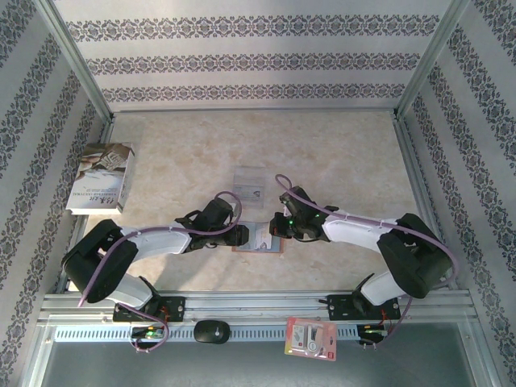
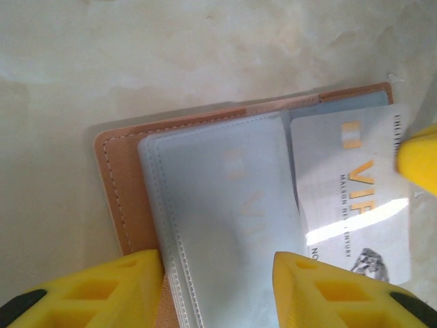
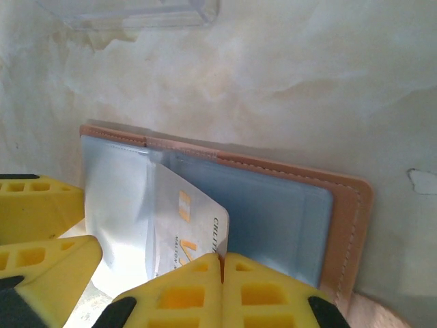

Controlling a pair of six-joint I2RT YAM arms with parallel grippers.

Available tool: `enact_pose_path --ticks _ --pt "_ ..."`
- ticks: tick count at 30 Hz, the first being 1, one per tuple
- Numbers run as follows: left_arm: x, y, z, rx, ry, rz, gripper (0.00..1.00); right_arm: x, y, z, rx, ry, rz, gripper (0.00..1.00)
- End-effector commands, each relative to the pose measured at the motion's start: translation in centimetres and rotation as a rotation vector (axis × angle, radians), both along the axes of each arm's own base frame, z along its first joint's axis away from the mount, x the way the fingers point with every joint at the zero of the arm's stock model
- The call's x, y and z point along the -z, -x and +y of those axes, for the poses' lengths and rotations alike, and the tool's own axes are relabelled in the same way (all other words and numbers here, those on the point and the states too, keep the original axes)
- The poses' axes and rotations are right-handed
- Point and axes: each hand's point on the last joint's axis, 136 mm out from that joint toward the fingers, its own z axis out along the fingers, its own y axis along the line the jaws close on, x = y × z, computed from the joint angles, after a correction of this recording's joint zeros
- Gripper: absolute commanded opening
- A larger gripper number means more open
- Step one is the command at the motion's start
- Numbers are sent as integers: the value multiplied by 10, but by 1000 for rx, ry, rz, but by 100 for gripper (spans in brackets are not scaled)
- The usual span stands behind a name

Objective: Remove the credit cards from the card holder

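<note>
The card holder (image 1: pixel 260 243) lies open on the table between both arms, orange-brown leather (image 2: pixel 113 181) around grey-blue pockets. One pale credit card (image 2: pixel 355 198) with gold VIP lettering sticks partway out of a pocket. My right gripper (image 3: pixel 222 258) is shut on that credit card's (image 3: pixel 181 219) edge; one of its yellow fingertips (image 2: pixel 418 160) shows in the left wrist view. My left gripper (image 2: pixel 218 263) is open, its fingers straddling the pocket lining on the card holder's (image 3: pixel 348 219) other half. A faint outline of another card shows through that lining.
A clear plastic sleeve (image 1: pixel 248 181) lies just beyond the holder. A book (image 1: pixel 101 177) rests at the far left against the wall. A red-and-white packet (image 1: pixel 310 337) and a black object (image 1: pixel 212 330) sit on the near rail. Patterned walls enclose the table.
</note>
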Motion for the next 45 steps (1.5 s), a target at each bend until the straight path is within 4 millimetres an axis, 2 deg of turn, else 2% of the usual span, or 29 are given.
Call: enact_pose_path --ticks 1,7,17,20,25,29,31,37,39,45 --pt "7 1 18 -23 -76 20 47 -4 2 -19 -16 133 -28 0" --pt "12 7 13 -23 -22 47 48 -21 0 -16 -34 163 -75 0" --pt "19 14 11 -22 4 71 48 -22 2 23 -105 157 -81 0" --pt "19 16 11 -20 8 73 48 -17 3 24 -111 167 -72 9" --pt "19 16 11 -19 11 70 48 -15 8 30 -128 153 -64 19" --pt "18 16 11 -18 15 70 48 -16 10 32 -138 147 -59 22" --pt "17 15 10 -18 16 66 48 -15 11 31 -139 150 -57 22" --pt "14 15 11 -23 21 59 49 -18 9 24 -139 161 -68 3" --pt "11 14 10 -21 26 54 51 -25 7 21 -143 157 -88 0" --pt "-6 12 10 -13 41 18 58 -61 3 18 -247 152 -178 0"
